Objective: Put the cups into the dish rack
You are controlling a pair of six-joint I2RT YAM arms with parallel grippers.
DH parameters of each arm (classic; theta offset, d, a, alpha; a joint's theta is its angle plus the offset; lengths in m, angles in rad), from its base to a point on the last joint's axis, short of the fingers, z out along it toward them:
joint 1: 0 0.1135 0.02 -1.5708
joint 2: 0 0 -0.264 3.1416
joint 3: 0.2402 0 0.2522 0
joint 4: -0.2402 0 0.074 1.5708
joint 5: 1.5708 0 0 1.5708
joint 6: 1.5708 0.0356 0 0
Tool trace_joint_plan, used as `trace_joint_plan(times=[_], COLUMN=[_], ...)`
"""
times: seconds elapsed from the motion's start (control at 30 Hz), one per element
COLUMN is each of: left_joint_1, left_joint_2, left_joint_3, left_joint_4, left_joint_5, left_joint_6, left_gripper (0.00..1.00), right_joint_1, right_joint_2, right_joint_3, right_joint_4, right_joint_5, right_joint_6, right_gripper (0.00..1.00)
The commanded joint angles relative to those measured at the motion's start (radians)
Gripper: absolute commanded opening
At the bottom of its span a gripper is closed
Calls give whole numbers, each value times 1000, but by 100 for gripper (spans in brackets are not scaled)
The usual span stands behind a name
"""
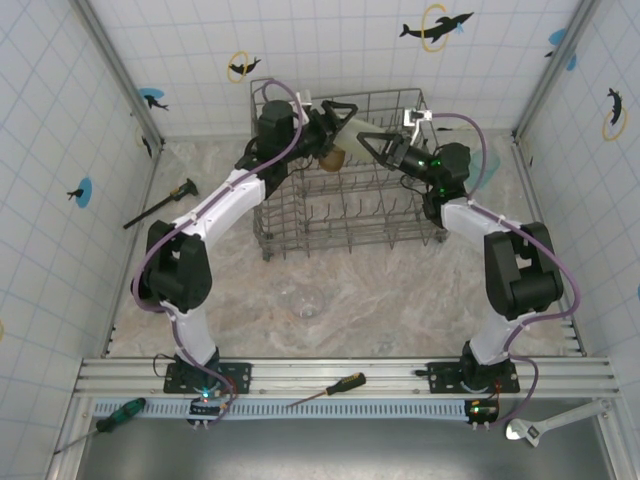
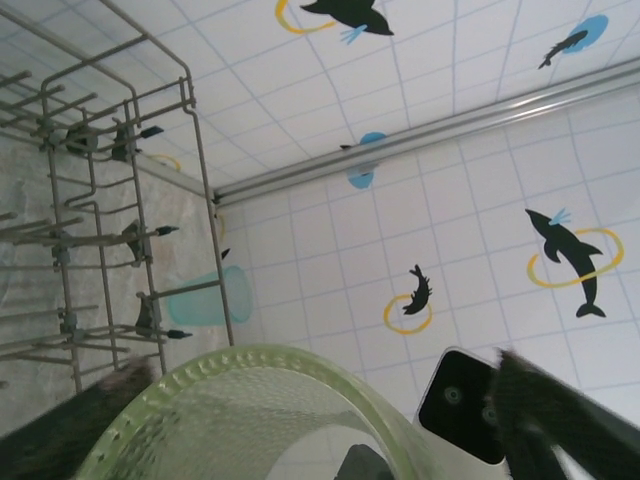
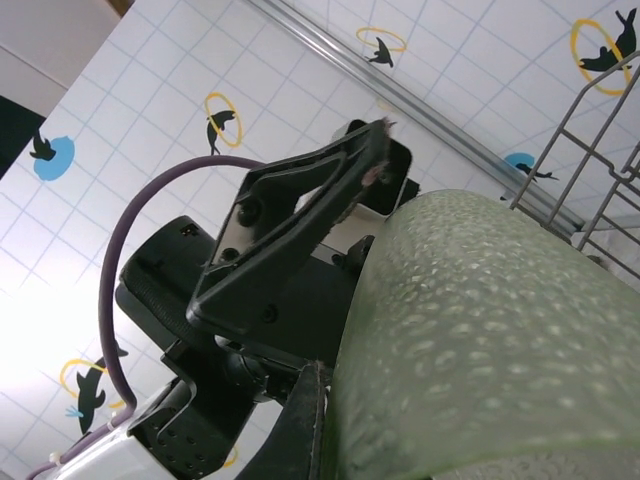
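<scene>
A pale green cup point(image 1: 348, 128) hangs over the back of the grey wire dish rack point(image 1: 340, 235), between both grippers. My right gripper point(image 1: 374, 143) is shut on the cup's wall, with one dark finger point(image 3: 312, 405) pressed against the dimpled outside point(image 3: 480, 340). My left gripper point(image 1: 330, 122) is open and straddles the same cup; the cup's rim point(image 2: 250, 370) sits between its blurred fingers point(image 2: 570, 415), and the right-hand one stands apart from it. An amber cup point(image 1: 332, 158) sits just below them in the rack. A light blue cup point(image 2: 205, 297) stands on the table to the right of the rack.
A clear cup point(image 1: 308, 303) stands on the marble table in front of the rack. A black tool point(image 1: 160, 203) lies at the left. On the near rail are a screwdriver point(image 1: 330, 388), a green-handled screwdriver point(image 1: 115, 415) and a wrench point(image 1: 540, 428). Tiled walls close in three sides.
</scene>
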Motion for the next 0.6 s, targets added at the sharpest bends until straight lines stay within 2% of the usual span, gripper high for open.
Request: trace_joint_plan(times=[0.0,0.03,0.13,0.23,0.3,0.37,0.4,0.57], left_joint_1=[-10,-11,-11,-13,-13,-13,-12,-18], left_joint_2=[17,16,19,27,35,44,50,74], left_joint_3=[32,29,23,23,25,29,31,65], left_joint_4=[46,50,72,92,108,120,132,155], left_joint_5=[23,22,22,21,20,15,14,-51], left_joint_6=[-6,-8,-13,-18,-22,-23,-22,58], left_gripper=[75,71,50,19,0,0,0,0], right_joint_1=[6,4,2,-6,-15,-26,-32,-76], right_joint_2=[4,2,-4,-10,-15,-25,-33,-100], right_joint_3=[31,31,29,18,17,16,16,-18], right_joint_4=[70,60,21,12,1,-28,-56,-214], right_joint_5=[-15,-16,-19,-16,-15,-20,-23,-6], right_joint_6=[6,0,-28,-35,-36,-48,-64,-177], right_gripper=[0,0,0,0,6,9,13,42])
